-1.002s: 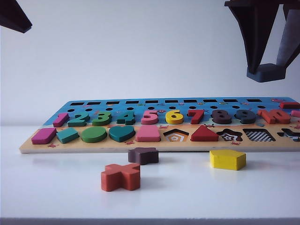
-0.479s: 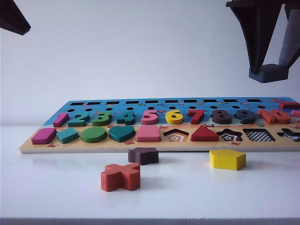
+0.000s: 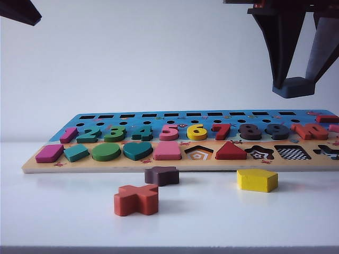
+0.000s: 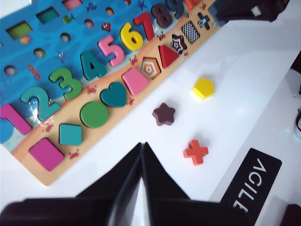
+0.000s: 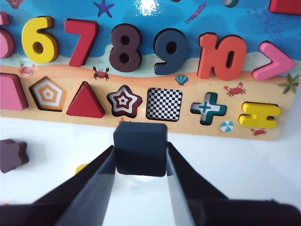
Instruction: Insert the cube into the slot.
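While the right claw (image 5: 140, 157) grips the cube (image 5: 140, 148) flat, high above the board (image 3: 175, 165) near the checkered slot (image 5: 163, 104), ready for lowering, the left claw (image 4: 142, 162), fingers together and empty, hangs clear over the desk (image 3: 69, 211).

From my station I see a plain white wall (image 3: 148, 53) filling the upper half of the exterior view, evenly lit, with no seam or window showing; below it a glossy white table (image 3: 63, 211) spans the lower half and picks up soft reflections; the light is bright and diffuse; in the lower right of the left wrist view a black label (image 4: 251, 183) with white letters lies on the white surface.
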You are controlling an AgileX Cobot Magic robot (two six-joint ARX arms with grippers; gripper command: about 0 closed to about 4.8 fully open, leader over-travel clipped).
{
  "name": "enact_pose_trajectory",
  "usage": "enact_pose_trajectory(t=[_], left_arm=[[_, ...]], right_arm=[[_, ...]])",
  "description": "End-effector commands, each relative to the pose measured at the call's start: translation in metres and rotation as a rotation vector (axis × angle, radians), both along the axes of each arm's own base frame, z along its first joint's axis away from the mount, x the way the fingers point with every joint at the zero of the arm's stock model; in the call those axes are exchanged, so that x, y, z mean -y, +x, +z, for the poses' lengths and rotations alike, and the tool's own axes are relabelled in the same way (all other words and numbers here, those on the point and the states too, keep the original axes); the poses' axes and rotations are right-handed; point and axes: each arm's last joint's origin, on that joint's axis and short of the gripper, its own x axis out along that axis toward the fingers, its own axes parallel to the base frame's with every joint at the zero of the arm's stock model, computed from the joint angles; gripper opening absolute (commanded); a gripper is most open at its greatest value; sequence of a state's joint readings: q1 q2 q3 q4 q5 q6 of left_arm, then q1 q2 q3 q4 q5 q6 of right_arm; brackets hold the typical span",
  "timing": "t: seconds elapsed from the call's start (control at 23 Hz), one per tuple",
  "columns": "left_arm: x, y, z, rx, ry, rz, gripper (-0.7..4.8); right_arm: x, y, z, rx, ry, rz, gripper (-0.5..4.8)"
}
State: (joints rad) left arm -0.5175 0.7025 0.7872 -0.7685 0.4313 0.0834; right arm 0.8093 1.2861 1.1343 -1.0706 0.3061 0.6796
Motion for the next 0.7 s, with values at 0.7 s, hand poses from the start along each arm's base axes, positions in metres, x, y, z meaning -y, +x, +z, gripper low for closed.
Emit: enact_pose_trajectory(t=[0.7], left_arm=[[0.001,0.002,0.006,0.064,-0.033,-0.006,0.10]], right_arm=[[0.006,0.014,-0.025,-0.016,0.002,-0.121,0.31]])
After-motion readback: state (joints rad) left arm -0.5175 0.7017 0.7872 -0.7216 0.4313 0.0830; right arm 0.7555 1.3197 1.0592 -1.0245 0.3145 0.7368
